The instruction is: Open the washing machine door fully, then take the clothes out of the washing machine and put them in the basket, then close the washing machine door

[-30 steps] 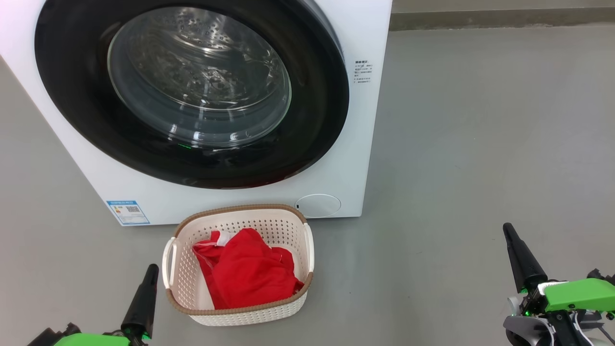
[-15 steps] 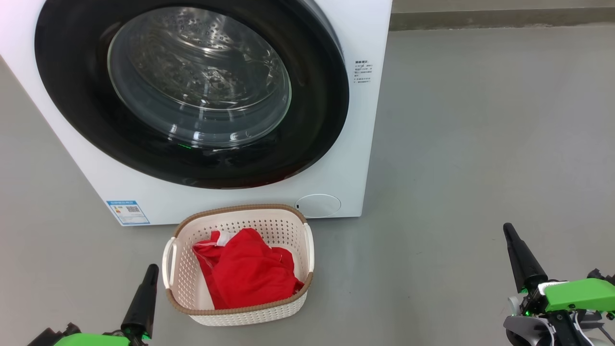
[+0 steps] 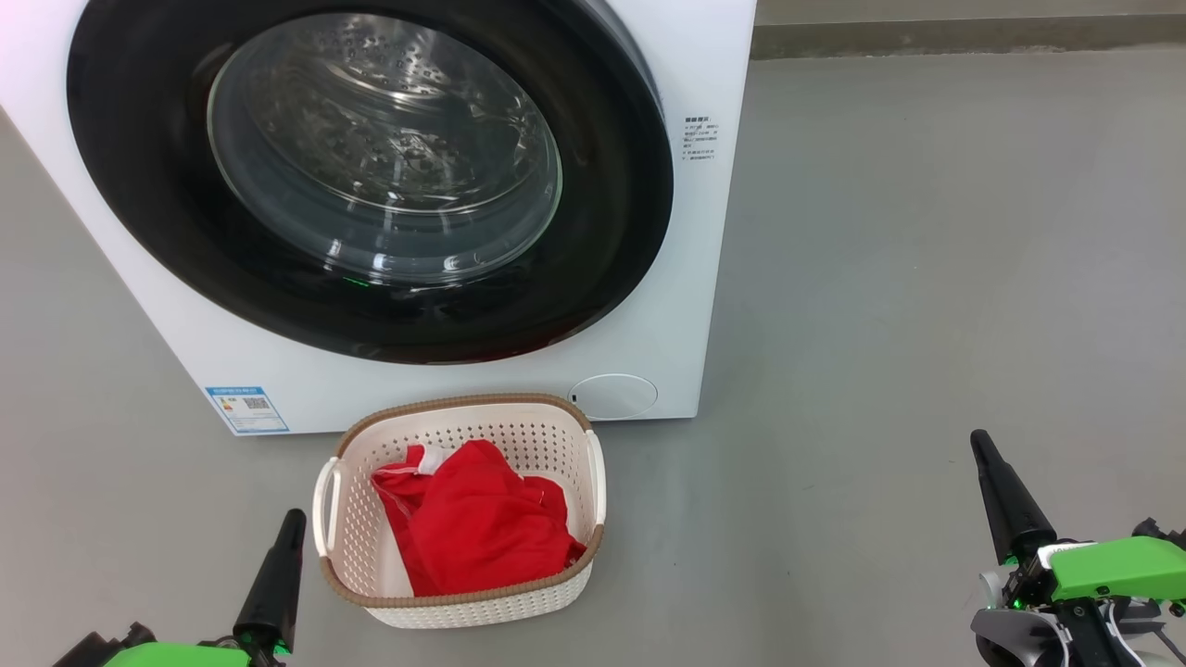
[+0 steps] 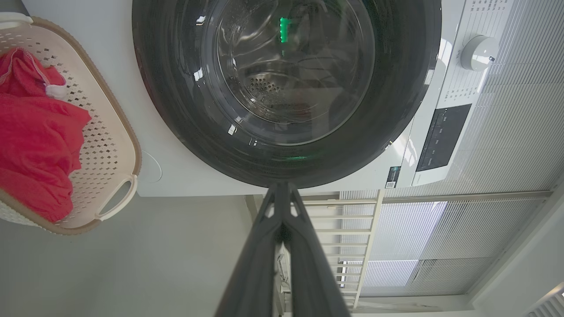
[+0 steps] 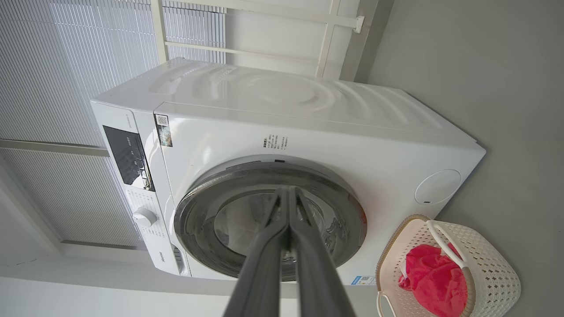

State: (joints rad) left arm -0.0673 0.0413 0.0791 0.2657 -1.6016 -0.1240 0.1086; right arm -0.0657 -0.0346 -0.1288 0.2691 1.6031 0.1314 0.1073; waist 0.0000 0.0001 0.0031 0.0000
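Observation:
The white washing machine (image 3: 686,241) stands on the grey floor. Its black-rimmed door (image 3: 139,185) lies flat against the front, closed, and the steel drum shows through the glass bowl (image 3: 384,153). In front of it sits the cream basket (image 3: 593,482) holding red clothes (image 3: 473,528). My left gripper (image 3: 295,521) is shut and empty, low at the basket's left. Far to the right, my right gripper (image 3: 978,443) is also shut and empty. The left wrist view shows the door (image 4: 396,110), the clothes (image 4: 35,145) and the basket (image 4: 110,127); the right wrist view shows the washing machine (image 5: 308,132) and the basket (image 5: 493,264).
Bare grey floor (image 3: 927,278) spreads to the right of the machine. A wall base (image 3: 964,37) runs along the back. White window blinds (image 5: 66,66) hang behind the machine, and its control panel (image 5: 128,154) and dial (image 5: 144,216) sit on its front.

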